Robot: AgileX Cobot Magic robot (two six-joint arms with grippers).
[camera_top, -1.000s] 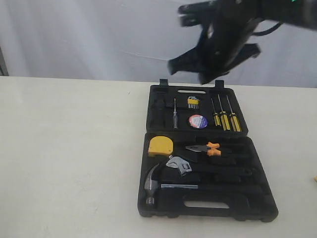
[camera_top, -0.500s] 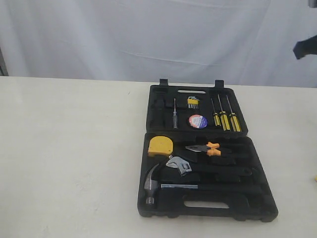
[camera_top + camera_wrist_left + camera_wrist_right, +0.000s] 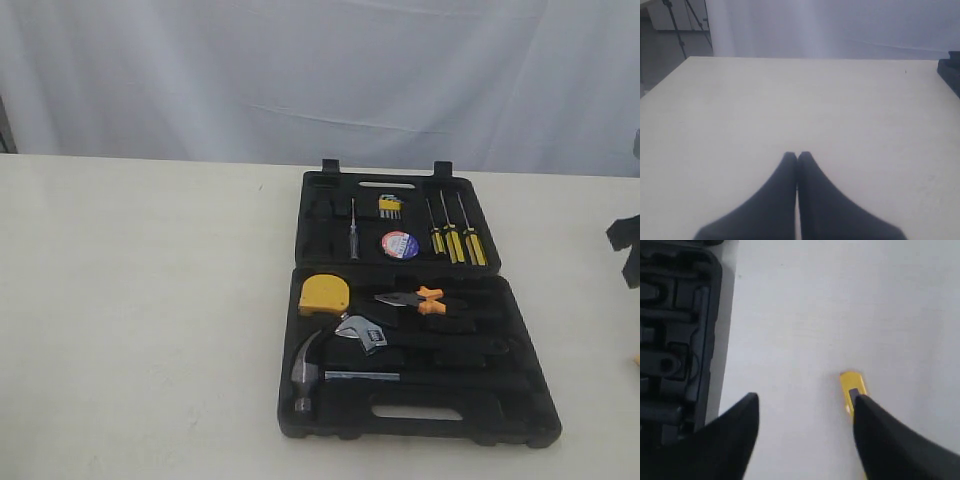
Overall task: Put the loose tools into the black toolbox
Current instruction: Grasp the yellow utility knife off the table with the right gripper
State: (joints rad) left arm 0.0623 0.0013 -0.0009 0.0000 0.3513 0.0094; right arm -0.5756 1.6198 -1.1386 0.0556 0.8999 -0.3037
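The left claw is clenched, its two dark fingers pressed together with nothing between them. It hangs over a bare stretch of the pale surface, and a corner of the case shows at the edge of its wrist view.

Right of centre on the surface the black toolbox lies open, both halves flat, one half far and one near. At the left of the near half the yellow tape measure sits in its recess. Nearer, the steel hammer lies with its head to the left, and the wrench lies just right of the hammer head. In the far half, going right, are a small screwdriver, a yellow holder of hex keys, the tape roll with its blue-white label up, and three yellow-handled screwdrivers side by side. The orange-and-black pliers lie in the near half, right of the tape measure.

Well right of the case the right claw is released, fingers spread wide and gripping nothing. Beneath it the yellow knife-like tool lies on the surface outside the toolbox. One finger covers part of it, and whether they touch cannot be told.
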